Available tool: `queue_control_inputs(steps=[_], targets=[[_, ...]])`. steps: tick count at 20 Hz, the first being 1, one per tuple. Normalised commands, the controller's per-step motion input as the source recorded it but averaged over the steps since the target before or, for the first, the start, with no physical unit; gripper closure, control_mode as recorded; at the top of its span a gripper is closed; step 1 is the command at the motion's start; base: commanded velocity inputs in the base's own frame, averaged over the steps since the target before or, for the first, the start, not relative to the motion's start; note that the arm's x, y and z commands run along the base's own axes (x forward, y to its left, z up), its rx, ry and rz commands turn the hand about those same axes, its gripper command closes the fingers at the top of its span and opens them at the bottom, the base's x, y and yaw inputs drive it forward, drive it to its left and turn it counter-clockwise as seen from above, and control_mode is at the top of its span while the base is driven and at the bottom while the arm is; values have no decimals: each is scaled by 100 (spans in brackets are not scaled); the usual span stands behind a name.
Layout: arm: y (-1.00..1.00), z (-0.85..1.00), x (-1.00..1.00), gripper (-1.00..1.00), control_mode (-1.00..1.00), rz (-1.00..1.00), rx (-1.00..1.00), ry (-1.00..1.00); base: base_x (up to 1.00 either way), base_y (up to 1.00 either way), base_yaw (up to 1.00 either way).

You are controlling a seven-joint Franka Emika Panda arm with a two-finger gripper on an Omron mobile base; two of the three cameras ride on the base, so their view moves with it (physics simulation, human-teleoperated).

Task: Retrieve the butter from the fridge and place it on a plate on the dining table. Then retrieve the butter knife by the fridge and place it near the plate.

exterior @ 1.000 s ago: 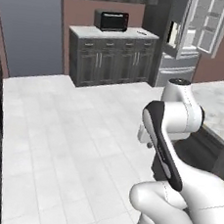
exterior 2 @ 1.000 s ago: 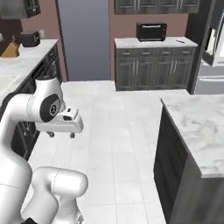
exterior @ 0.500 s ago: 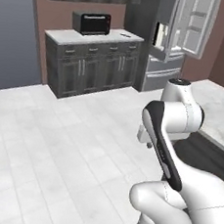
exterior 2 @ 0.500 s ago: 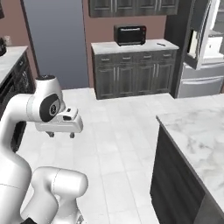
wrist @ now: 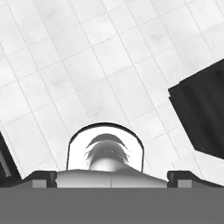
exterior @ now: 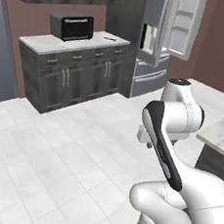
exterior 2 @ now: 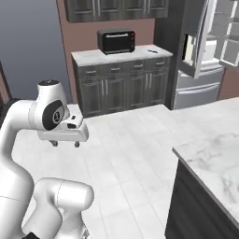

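Grey steel fridge [exterior: 158, 45]: it stands at the far side of the room, ahead of me and off to my right, both upper doors swung open with white shelves showing inside.
Butter: I cannot make it out at this range; I judge it sits somewhere on those open shelves, so it lies forward and right of my tool, well apart.
Tool [exterior 2: 64, 143]: tucked close to my own body, pointing down at the tiled floor, jaws spread as wide as they go, holding nothing.
Butter knife [exterior: 110, 38]: a slim dark sliver on the counter [exterior: 43, 43] just beside the fridge, its long axis running roughly along the counter's length, near the toaster oven [exterior: 71, 26] but apart from it.
Dining table [exterior 2: 214, 154]: the marble top lies close on my right; the part I see is bare, no plate on it.
Coming move: as I judge it, closing the gap to the fridge comes first, since nothing is within reach of the tool.
Count: one fridge, one knife, one toaster oven, one arm, two bottom fridge drawers.
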Motion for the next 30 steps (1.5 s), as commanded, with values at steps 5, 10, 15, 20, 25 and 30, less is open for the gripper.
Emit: queue_control_inputs(steps=[5, 10, 15, 20, 25, 30], targets=[[0, 0, 0, -100, 100, 0, 0, 0, 100, 70, -32], [0, 0, 0, -100, 100, 0, 0, 0, 100, 67, -31], [0, 0, 0, -100, 100, 0, 0, 0, 100, 65, -30], [0, 0, 0, -100, 100, 0, 0, 0, 100, 49, -23], [0, 0, 0, -100, 100, 0, 0, 0, 100, 19, -4], [0, 0, 0, -100, 100, 0, 0, 0, 100, -9, 1]])
